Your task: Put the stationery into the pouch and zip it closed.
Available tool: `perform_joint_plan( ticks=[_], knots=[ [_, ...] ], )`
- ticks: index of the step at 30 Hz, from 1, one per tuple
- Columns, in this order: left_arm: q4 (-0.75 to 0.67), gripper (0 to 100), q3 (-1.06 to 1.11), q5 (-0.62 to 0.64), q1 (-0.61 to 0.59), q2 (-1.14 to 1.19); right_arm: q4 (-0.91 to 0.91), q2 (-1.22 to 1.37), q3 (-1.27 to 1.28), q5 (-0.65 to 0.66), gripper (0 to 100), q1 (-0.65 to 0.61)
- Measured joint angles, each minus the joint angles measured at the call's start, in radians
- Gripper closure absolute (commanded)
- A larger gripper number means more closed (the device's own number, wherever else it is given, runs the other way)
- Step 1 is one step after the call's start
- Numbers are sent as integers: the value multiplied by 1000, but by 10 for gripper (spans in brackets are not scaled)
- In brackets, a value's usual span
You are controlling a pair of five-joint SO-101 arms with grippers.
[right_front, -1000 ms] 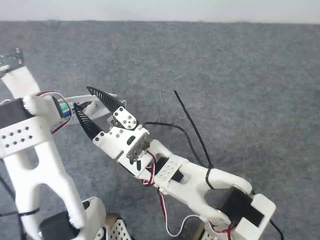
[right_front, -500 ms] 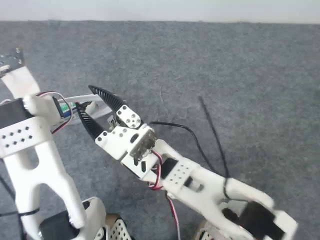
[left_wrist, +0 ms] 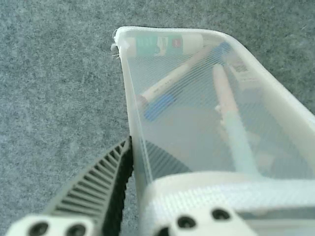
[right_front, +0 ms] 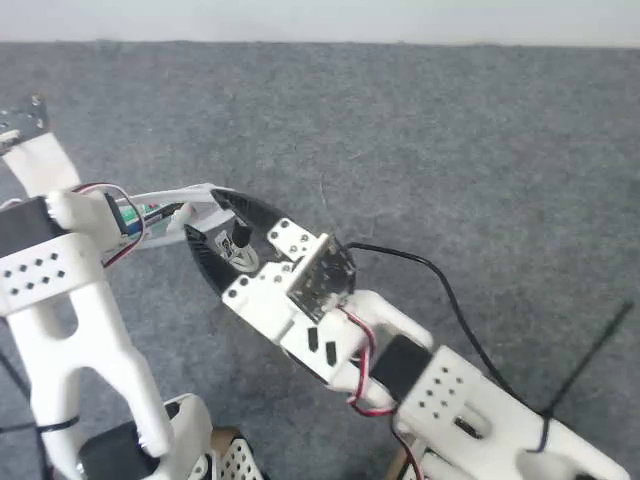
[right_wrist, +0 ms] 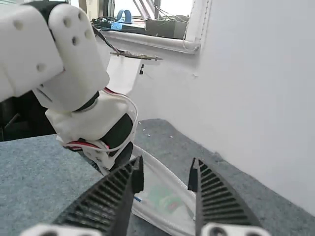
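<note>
The pouch (left_wrist: 206, 128) is translucent white mesh with a zip along its top edge. Inside lie a white pen with a blue clip (left_wrist: 170, 83), a pale pen (left_wrist: 230, 123) and a green-labelled stick (left_wrist: 157, 44). My left gripper (left_wrist: 142, 167) is shut on the pouch's near end, black finger (left_wrist: 106, 191) on one side. In the high view the pouch (right_front: 170, 207) sticks out from the left arm's wrist. My right gripper (right_front: 225, 235) stands open, its black fingers either side of the pouch's free end. In the right wrist view the pouch (right_wrist: 165, 194) lies just beyond the open right gripper (right_wrist: 165, 184).
Grey carpet (right_front: 450, 130) covers the table, with free room at the back and right. A black cable (right_front: 440, 285) trails from the right arm. The left arm's white body (right_wrist: 74, 73) stands close behind the pouch, a white wall (right_wrist: 256, 88) beyond.
The right arm swung rightward and its wrist rolled. Its open gripper shifted slightly right and lower and now straddles the pouch's end. The left arm and the pouch stayed put.
</note>
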Motion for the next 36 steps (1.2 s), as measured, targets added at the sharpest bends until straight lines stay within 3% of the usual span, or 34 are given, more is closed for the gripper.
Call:
perform_joint_plan(
  ticks=[14,19,25,36],
  knots=[
    [0,990,0,0,0,0,370,-58,0,-2,855,14],
    [0,990,0,0,0,0,402,-58,60,-66,857,17],
    [0,990,0,0,0,0,376,-60,129,-84,857,20],
    [0,990,0,0,0,0,11,123,213,-84,857,29]
  ],
)
